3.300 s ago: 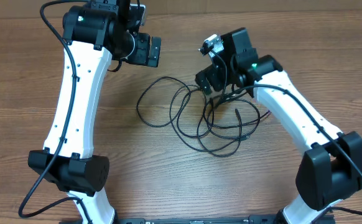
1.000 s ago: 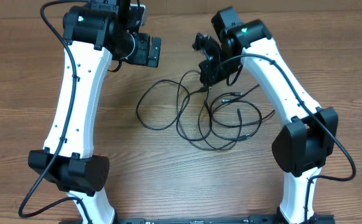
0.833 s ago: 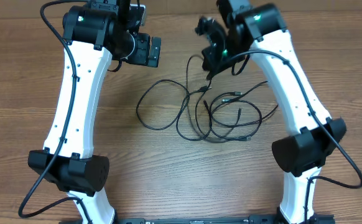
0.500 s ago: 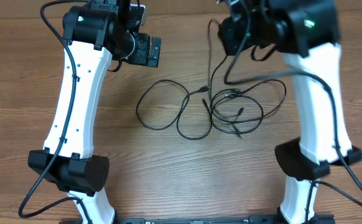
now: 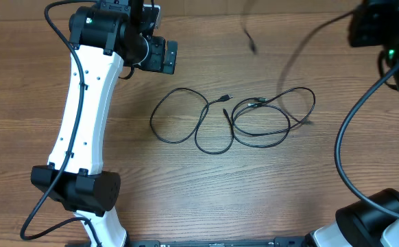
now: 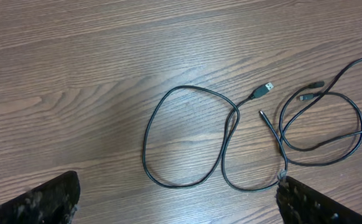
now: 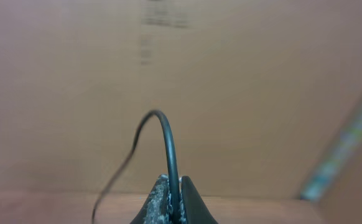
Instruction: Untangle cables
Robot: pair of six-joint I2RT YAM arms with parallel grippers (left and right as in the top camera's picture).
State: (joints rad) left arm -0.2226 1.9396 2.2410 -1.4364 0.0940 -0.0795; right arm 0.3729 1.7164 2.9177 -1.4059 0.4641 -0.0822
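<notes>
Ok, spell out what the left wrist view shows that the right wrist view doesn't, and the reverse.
Left wrist only: the wooden table, looped cables lying on it, one silver-tipped plug, and the left end effector wide open above them, holding nothing. Right wrist only: the right end effector shut on one black cable that arches upward against a blurred tan background. Both: thin black cable, and that arm's own end effector at the bottom edge.

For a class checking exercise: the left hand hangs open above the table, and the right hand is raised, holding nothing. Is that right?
No. The right hand is shut on a thin black cable, as the right wrist view shows. The rest stands: the left hand hangs open above the table.
</notes>
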